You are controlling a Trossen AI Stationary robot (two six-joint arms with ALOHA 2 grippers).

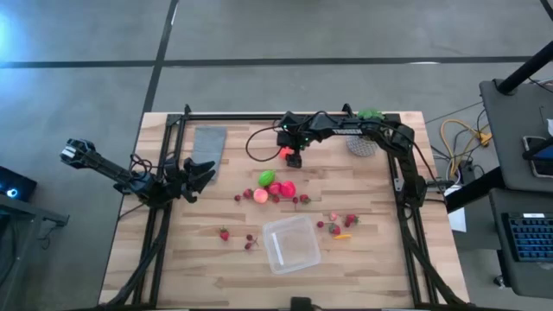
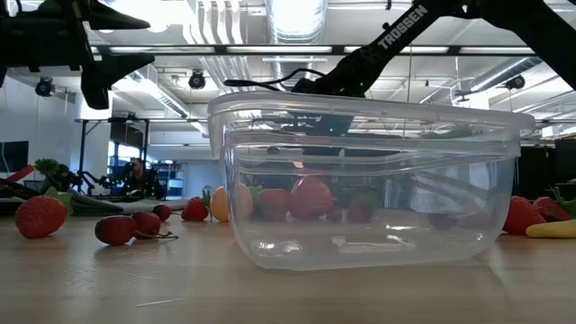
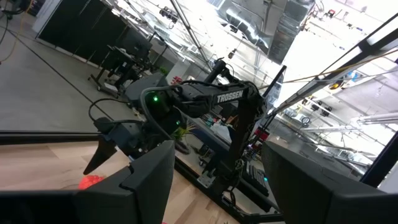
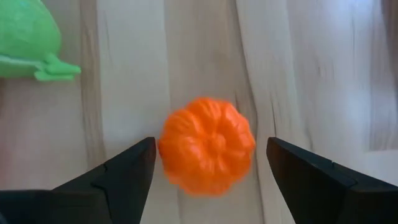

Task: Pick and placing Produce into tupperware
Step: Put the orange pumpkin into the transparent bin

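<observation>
The clear tupperware (image 1: 291, 244) sat low and centre on the surface (image 1: 173, 259), scattered produce (image 1: 276, 188) lay mid-frame above it, and higher up the right tool (image 4: 210, 163) hung released around an orange piece (image 4: 208, 145), while the left tool (image 1: 200, 175), also released, waited at mid-left.

Open above the tupperware (image 1: 291, 244), nothing overhanging. Bare wood just behind it, then clustered produce (image 1: 275, 187). Scattered berries (image 1: 338, 223) close on its right side, a few more on its left. Bare wood in front.
</observation>
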